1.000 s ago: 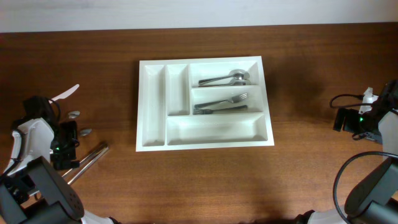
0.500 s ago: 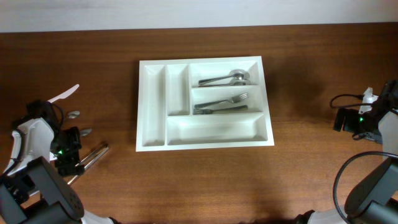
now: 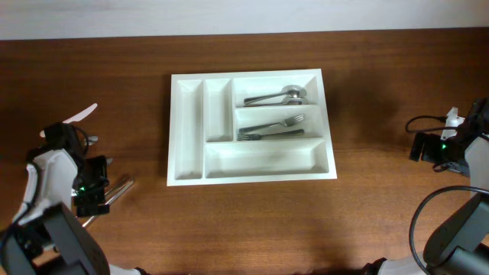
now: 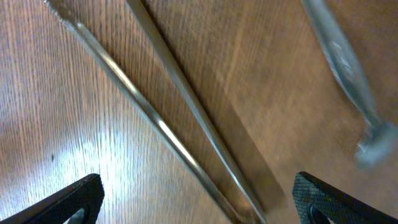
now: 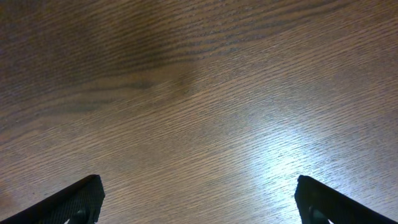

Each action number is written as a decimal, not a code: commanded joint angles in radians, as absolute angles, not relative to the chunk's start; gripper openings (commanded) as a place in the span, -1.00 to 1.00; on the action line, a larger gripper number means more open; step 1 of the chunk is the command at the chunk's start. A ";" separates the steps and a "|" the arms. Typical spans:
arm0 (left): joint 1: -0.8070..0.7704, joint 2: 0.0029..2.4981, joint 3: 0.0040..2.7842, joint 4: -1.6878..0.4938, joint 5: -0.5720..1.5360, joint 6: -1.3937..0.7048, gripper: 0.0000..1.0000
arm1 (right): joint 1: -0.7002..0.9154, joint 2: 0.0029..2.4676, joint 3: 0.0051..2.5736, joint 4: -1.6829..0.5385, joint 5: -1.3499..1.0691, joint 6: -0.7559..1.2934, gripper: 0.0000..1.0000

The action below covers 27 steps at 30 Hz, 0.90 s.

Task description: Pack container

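The white cutlery tray (image 3: 187, 130) lies in the middle of the table, with spoons (image 3: 276, 96) in its top long compartment and forks (image 3: 271, 127) in the middle one. My left gripper (image 3: 99, 195) is open, low over two metal knives (image 3: 120, 189) at the left. In the left wrist view the knives (image 4: 180, 127) run diagonally between my fingertips (image 4: 199, 202). A blurred spoon handle (image 4: 348, 68) lies at the right there. My right gripper (image 5: 199, 202) is open and empty over bare wood at the far right (image 3: 428, 147).
A white plastic utensil (image 3: 79, 114) and two spoon bowls (image 3: 92, 140) lie on the table near the left arm. The tray's two narrow upright compartments and the bottom long compartment hold nothing. The wall edge runs along the back.
My left gripper has shifted right and slightly down, closing in over the knives. The right arm and the tray have not moved.
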<state>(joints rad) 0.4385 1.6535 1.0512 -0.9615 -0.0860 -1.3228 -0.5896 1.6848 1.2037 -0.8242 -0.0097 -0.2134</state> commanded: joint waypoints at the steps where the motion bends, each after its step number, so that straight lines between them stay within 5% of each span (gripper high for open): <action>1: 0.433 1.592 1.007 -0.960 -0.102 -1.421 0.98 | -0.590 1.692 1.204 -0.822 -0.019 -0.217 0.97; 27: 0.433 1.587 0.852 -0.794 -0.074 -1.520 0.98 | -0.590 1.692 1.204 -0.822 -0.019 -0.217 0.97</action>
